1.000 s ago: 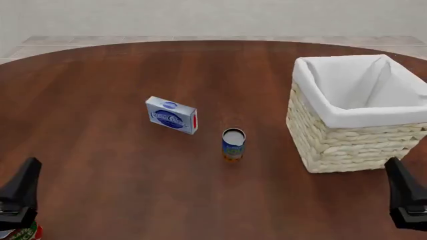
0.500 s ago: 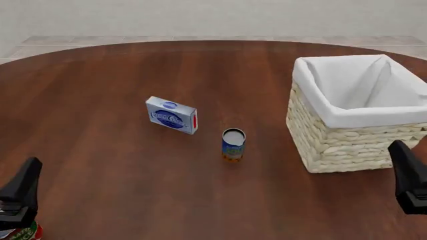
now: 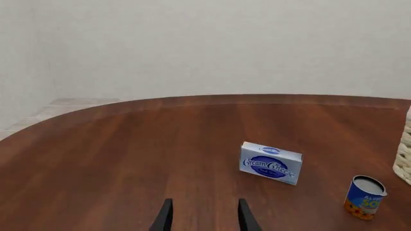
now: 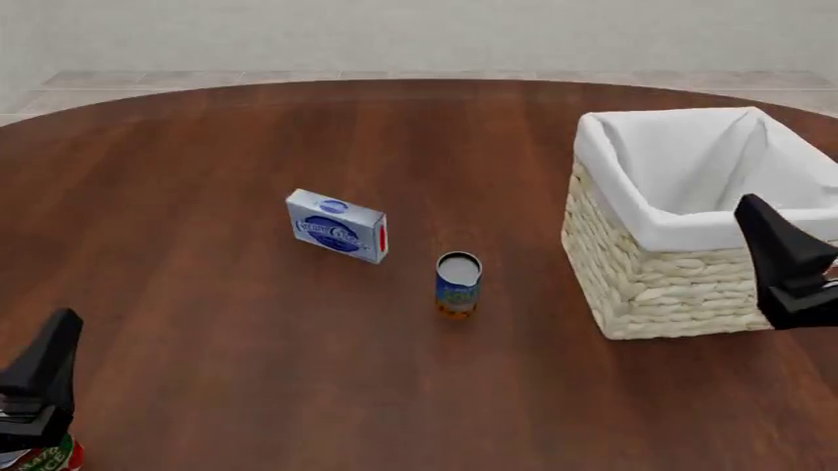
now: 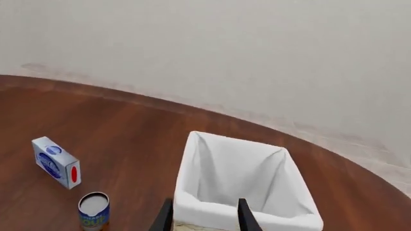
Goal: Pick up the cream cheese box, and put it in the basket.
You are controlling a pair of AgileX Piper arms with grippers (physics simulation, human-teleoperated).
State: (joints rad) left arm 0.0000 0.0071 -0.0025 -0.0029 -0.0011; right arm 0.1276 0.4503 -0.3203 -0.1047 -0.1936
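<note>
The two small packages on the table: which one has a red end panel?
The cream cheese box, flat and silvery-blue. The blue-and-orange can beside it stands upright, round, with no red panel.

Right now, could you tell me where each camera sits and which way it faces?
Front: fixed above, behind the arms, facing forward and down at the table; left gripper and right gripper show.
Left wrist: behind its fingertips, facing the cream cheese box.
Right wrist: on the near side of the basket, facing forward over it, fingertips showing.
All three share box, can and basket.

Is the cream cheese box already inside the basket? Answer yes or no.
No, the cream cheese box stands on the table, well apart from the basket, beyond the small can.
</note>
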